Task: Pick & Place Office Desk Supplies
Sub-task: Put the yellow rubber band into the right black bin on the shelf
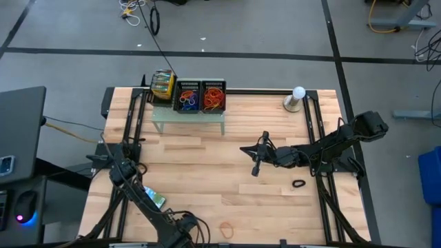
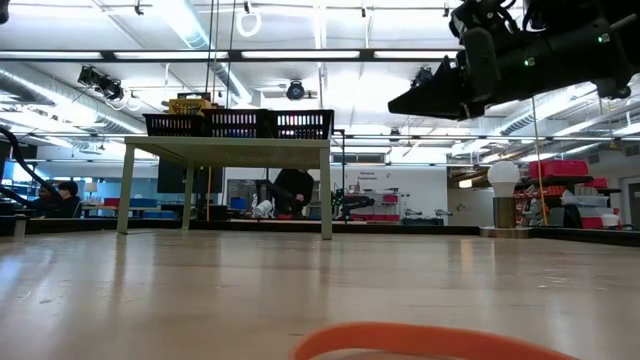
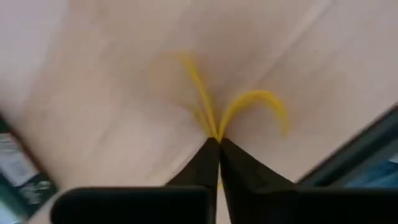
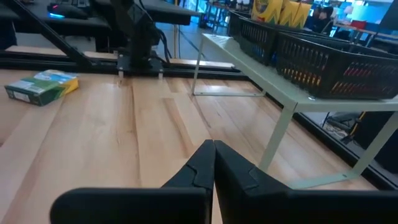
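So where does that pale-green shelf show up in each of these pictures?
High view: pale-green shelf at the table's far edge, left of centre.
Low view: upper left, standing on thin legs.
Left wrist view: not in it.
Right wrist view: right side, running toward the far end.
Shared landmark: the black mesh trays standing on top of it.

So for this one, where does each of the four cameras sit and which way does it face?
High: overhead, straight down on the table; both arms show.
Low: at tabletop height, facing the pale-green shelf; right arm overhead.
Left wrist: on the left arm, facing the wood; left gripper shut on a yellow rubber band.
Right wrist: on the right arm, facing the shelf; right gripper shut, empty.
Shared: high and right wrist both show the green packet.
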### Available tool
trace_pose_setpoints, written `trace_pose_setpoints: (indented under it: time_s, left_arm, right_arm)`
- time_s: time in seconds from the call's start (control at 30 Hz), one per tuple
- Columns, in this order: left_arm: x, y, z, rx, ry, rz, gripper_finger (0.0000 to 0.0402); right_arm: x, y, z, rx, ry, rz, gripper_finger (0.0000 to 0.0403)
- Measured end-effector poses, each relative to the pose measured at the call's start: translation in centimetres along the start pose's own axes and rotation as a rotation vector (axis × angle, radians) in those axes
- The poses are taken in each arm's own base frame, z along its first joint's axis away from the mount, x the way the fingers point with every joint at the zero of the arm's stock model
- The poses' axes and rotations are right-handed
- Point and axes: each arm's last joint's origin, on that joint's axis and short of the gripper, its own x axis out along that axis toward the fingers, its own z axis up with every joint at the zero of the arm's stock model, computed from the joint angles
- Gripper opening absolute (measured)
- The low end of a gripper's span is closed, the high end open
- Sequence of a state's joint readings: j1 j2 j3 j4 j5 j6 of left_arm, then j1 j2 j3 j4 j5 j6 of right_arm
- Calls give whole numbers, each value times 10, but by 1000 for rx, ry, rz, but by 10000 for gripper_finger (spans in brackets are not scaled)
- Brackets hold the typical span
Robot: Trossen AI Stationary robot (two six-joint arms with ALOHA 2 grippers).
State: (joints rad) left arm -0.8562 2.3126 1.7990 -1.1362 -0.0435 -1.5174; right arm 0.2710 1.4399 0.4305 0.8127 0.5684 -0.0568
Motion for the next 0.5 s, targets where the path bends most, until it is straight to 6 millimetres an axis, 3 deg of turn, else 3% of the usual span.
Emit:
trace_pose_setpoints:
  time_s: [0.33,0.5]
  left_arm:
    - [-44,25,25,63,-274,66,4]
    - [-40,53,69,185,-370,78,3]
  right_arm:
    - [0,0,0,-16,-3,8,11]
    - [0,0,0,-27,0,8,11]
